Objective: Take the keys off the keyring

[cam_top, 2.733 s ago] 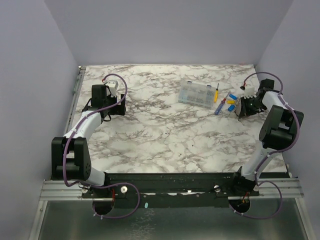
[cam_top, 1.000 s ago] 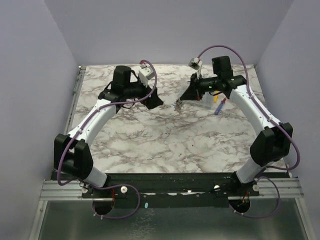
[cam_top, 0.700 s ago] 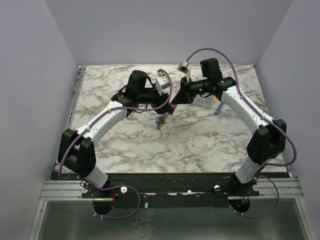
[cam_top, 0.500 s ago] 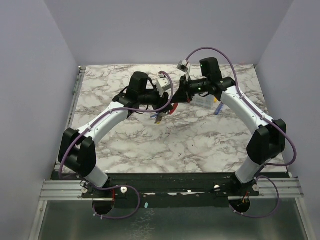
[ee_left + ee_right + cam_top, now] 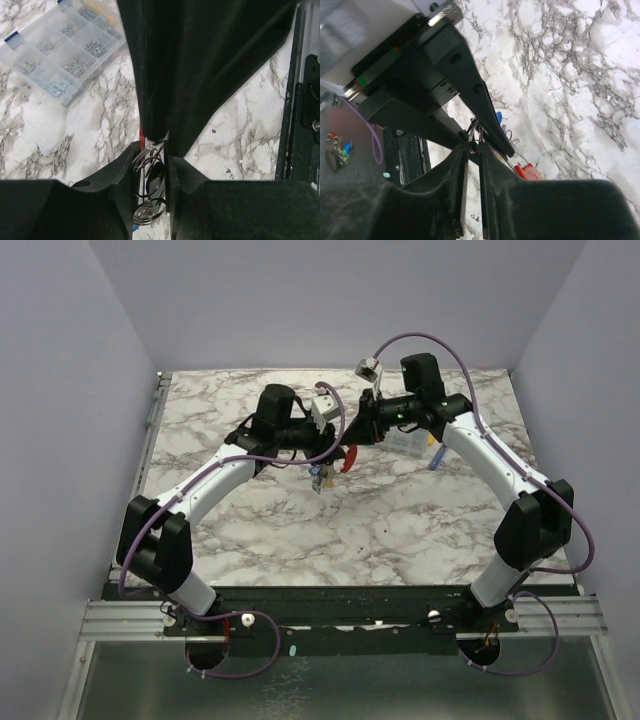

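Both grippers meet above the middle of the table. My left gripper (image 5: 334, 454) (image 5: 152, 151) is shut on the keyring (image 5: 151, 172), whose wire loops sit pressed between its two fingers. The keys (image 5: 321, 478) hang below it in a small bunch, and one blue head (image 5: 499, 117) shows in the right wrist view. A red tag (image 5: 347, 459) (image 5: 530, 171) dangles from the same ring. My right gripper (image 5: 353, 444) (image 5: 474, 147) faces the left one tip to tip. Its jaws stand a narrow gap apart, with one loop of the ring at their tips.
A clear compartment box (image 5: 408, 443) (image 5: 60, 50) of small parts lies just behind the right gripper. A blue-handled screwdriver (image 5: 436, 456) lies to its right, partly under the right arm. The metal rail (image 5: 300, 125) runs along the table's near edge.
The two arms came together at the table's middle. The left jaws closed on the keyring, and the right jaws, shut on it before, have parted a little. The bunch now hangs from the left gripper.
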You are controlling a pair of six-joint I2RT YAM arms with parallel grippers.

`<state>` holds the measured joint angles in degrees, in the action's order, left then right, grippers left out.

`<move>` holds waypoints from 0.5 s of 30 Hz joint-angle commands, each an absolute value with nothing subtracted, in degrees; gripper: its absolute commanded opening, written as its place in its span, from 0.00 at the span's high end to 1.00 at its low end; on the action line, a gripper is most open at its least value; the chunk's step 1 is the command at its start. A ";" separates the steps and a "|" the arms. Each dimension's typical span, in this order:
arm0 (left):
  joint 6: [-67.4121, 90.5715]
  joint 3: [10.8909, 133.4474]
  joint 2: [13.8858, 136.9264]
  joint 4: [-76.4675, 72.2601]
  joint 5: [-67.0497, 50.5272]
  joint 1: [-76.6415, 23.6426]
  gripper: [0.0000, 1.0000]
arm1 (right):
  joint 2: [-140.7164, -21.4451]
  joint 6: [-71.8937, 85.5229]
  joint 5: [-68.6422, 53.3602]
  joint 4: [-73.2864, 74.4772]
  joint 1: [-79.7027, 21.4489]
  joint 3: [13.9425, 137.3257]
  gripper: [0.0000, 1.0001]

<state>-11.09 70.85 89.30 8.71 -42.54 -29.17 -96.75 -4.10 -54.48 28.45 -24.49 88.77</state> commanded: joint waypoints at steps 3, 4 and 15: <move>-7.36 70.21 89.29 8.61 -45.90 -26.12 1.00 | -92.61 -4.60 -58.74 28.75 -22.26 91.94 0.59; -6.97 70.08 89.05 8.60 -46.34 -25.82 1.00 | -92.37 -4.20 -59.06 28.37 -21.54 91.86 0.54; 2.40 70.92 87.70 5.24 -54.49 -20.73 1.00 | -88.35 -9.87 -59.77 15.21 -18.10 76.12 0.10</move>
<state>-4.03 70.04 89.58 8.99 -47.05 -22.31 -89.56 -5.41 -57.65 22.20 -17.61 82.98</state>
